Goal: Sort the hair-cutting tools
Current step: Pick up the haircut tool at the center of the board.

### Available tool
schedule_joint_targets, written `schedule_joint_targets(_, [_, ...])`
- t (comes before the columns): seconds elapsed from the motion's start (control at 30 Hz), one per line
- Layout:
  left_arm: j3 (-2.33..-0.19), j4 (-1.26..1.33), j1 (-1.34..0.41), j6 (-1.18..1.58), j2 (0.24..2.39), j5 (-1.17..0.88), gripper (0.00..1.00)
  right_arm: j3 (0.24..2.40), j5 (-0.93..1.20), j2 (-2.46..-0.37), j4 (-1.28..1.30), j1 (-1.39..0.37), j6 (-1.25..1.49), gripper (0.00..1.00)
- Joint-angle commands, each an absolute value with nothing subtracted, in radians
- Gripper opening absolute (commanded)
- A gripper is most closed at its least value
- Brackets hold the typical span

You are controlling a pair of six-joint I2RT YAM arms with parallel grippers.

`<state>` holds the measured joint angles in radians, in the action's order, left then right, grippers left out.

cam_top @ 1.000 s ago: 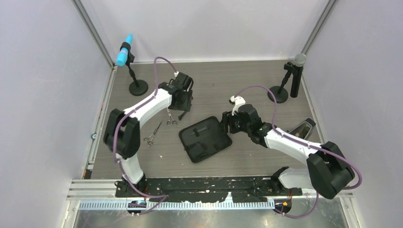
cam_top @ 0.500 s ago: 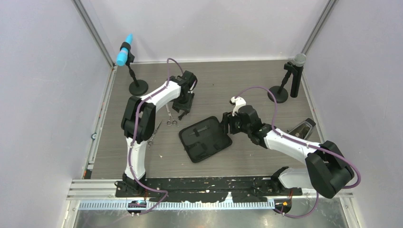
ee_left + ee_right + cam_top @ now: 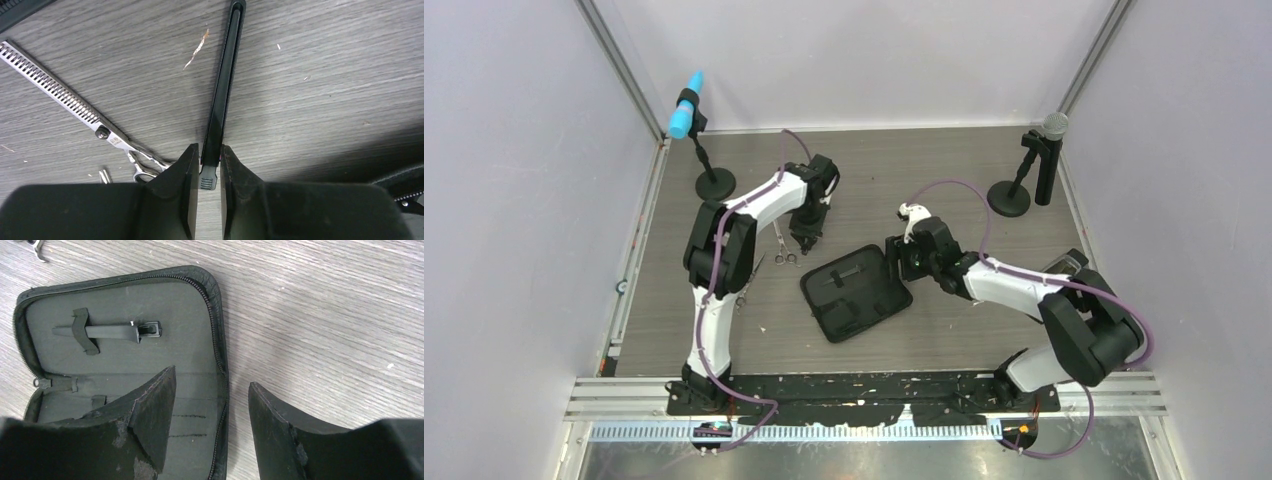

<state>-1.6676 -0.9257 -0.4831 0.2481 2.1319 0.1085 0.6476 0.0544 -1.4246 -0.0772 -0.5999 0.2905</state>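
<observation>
Left end effector point(image 3: 209, 152) clasping hair clip, pointing away

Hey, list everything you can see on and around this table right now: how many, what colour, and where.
table: one, grey wood grain, under everything.
microphones: two on black round-based stands, blue head back left, grey head back right.
case: one, black, lying open mid-table.
clips: two, black, one strapped inside the case, one between the left gripper's fingers.
scissors: two, silver, on the table left of the case.
comb: one, black, flat on the table, near the left gripper.
left gripper: black, closed on a clip's end.
right gripper: black, open, over the case's edge.
</observation>
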Motion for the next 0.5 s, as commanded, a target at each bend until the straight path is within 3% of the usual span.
schedule_joint_targets(0.0, [-1.651, -0.930, -0.486, 0.217, 2.011, 0.099, 0.07, 0.725, 0.037, -1.469, -0.058, -0.597, 0.275, 0.62])
schedule_joint_targets(0.27, [-1.534, -0.986, -0.529, 0.215, 1.798, 0.097, 0.07, 0.813, 0.015, -1.561, 0.052, -0.597, 0.214, 0.58])
schedule_joint_targets(0.47, [-1.364, -1.009, -0.601, 0.224, 1.628, 0.076, 0.07, 0.823, 0.028, -1.585, 0.068, -0.597, 0.191, 0.47])
